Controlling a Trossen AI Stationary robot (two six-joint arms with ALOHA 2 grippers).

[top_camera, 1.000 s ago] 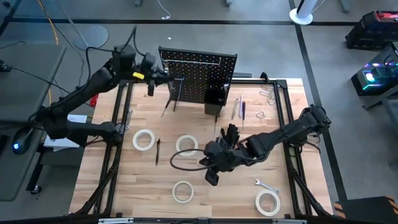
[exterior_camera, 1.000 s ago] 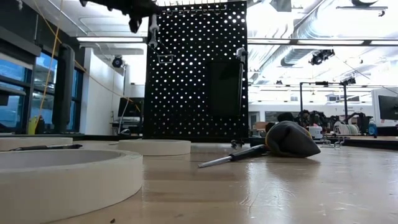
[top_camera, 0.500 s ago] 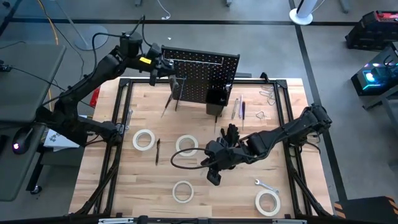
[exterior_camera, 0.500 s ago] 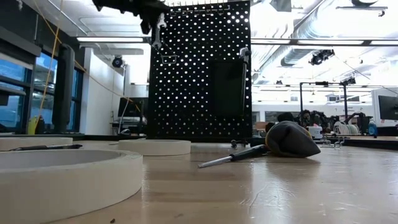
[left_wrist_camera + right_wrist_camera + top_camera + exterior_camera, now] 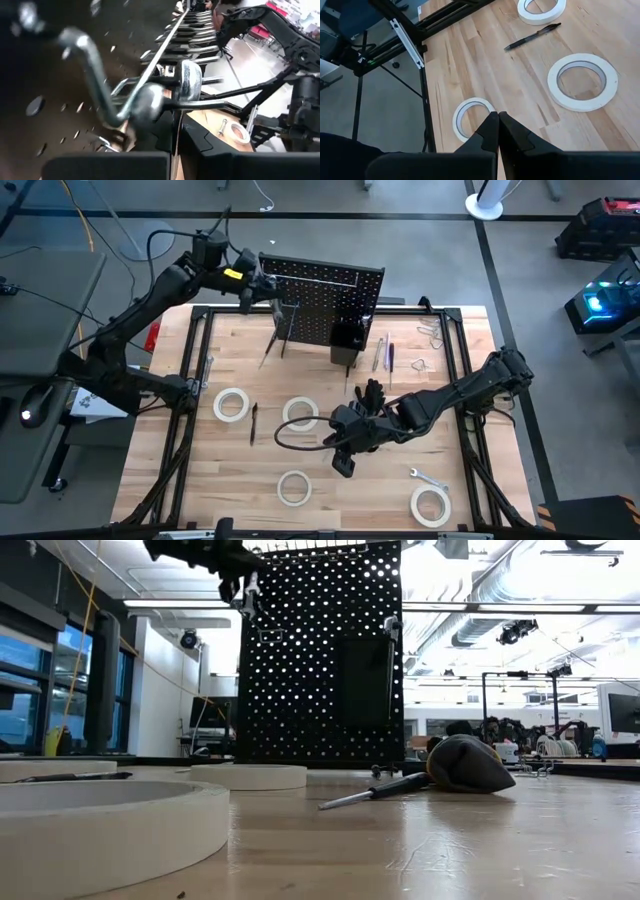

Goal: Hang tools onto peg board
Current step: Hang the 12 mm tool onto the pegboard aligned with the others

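Observation:
The black peg board [image 5: 320, 305] stands upright at the table's far edge, with a small black bin [image 5: 345, 338] on its face. My left gripper [image 5: 260, 287] is at the board's upper left corner, shut on a small silver wrench [image 5: 247, 595]. In the left wrist view the wrench [image 5: 150, 97] is close to the board's wire hooks [image 5: 190, 47]. My right gripper [image 5: 345, 460] hovers shut over the table's middle with nothing in it. White tape rolls [image 5: 231, 404] [image 5: 300, 413] lie flat on the wood. My left gripper pinches the silver wrench by one end between its two fingers; the fingers hide the exact spot. The free end [image 5: 191, 82] sticks out ahead of the fingers beside the board's top edge. The wrench is clear of the table.
More tape rolls [image 5: 294, 487] [image 5: 432, 505], a second wrench [image 5: 428, 478], a dark screwdriver [image 5: 253, 422], slim tools [image 5: 382, 352] and a black glove [image 5: 370, 395] lie on the table. A black cable loop [image 5: 295, 440] lies by my right gripper. The black table frame [image 5: 190, 380] runs along both sides.
My left gripper has carried the wrench toward the table's far edge and a little right, up to the peg board's upper left corner, rolling slightly on the way. It has stayed shut on the wrench. My right gripper has kept still.

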